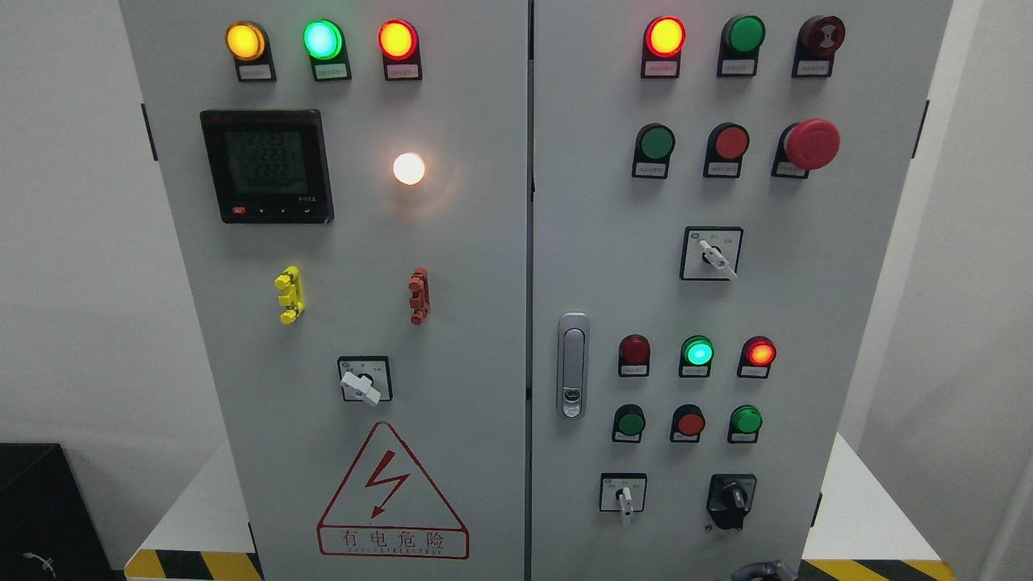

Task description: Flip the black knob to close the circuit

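Observation:
The black knob [730,496] sits on a black plate at the lower right of the grey cabinet's right door [613,242], its handle pointing up and a little left. Just below it, at the bottom edge right of the middle, a small dark grey part of my right hand [763,571] pokes into view. It lies a short way under the knob and does not touch it. My left hand is out of the picture.
White-handled selector switches [623,494] [712,254] [363,381], rows of lit lamps and push buttons, a red mushroom stop button [811,144] and a door latch [573,365] stick out of the panel. The left door carries a meter [266,165] and a warning triangle.

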You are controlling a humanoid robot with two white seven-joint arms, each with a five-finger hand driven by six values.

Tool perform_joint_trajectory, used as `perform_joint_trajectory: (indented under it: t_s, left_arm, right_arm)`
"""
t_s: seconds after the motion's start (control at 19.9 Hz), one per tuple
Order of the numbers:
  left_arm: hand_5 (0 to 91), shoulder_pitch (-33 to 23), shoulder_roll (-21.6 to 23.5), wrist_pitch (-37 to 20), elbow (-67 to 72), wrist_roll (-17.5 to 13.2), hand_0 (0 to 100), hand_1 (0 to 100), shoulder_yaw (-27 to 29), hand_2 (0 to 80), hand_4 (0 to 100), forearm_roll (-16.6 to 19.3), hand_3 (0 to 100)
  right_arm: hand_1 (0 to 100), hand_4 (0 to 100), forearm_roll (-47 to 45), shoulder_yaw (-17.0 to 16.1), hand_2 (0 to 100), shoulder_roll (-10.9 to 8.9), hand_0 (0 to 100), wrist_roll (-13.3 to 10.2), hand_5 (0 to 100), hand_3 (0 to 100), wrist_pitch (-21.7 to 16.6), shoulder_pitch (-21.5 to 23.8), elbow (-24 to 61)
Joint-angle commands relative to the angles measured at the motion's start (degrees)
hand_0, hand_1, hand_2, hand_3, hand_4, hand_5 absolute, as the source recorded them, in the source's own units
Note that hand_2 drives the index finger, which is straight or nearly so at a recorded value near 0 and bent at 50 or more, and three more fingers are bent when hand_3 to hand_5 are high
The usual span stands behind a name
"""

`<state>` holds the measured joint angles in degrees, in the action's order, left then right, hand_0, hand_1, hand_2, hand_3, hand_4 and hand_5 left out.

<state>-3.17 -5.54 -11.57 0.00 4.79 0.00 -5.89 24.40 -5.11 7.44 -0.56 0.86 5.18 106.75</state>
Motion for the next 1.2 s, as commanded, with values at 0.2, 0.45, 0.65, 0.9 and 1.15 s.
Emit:
perform_joint_trajectory:
  t_s: [0.2,0.45,0.65,0.9,1.15]
  left_arm:
    - [0.0,0.0,0.0,0.1,0.8,0.0,12,56,-1.2,0.0,0,0.0,0]
    - [0.0,0.0,0.0,0.1,0.8,0.0,12,56,-1.2,0.0,0,0.0,0]
    - [0.0,0.0,0.0,0.0,0.8,0.0,12,56,-1.2,0.0,0,0.0,0]
    - [0.0,0.0,0.0,0.1,0.8,0.0,12,56,-1.1,0.0,0,0.0,0]
    - [0.0,0.0,0.0,0.0,0.8,0.0,12,56,-1.2,0.0,0,0.0,0]
  right_arm:
    - [11,7,-27.6,0.4,6,-0.50,0,9.2,0,19,-6.6,7.6,2.4]
    - [8,0,-30.9,0.3,0,-0.59,0,11.4,0,1,-6.8,8.4,2.2]
    - [7,0,-30.9,0.4,0,-0.59,0,11.4,0,0,-7.5,9.2,2.1]
    - [6,0,-30.8,2.2,0,-0.41,0,11.4,0,0,-8.7,9.7,1.4]
    - [6,0,-30.8,2.1,0,-0.41,0,11.4,0,0,-8.8,10.6,1.3]
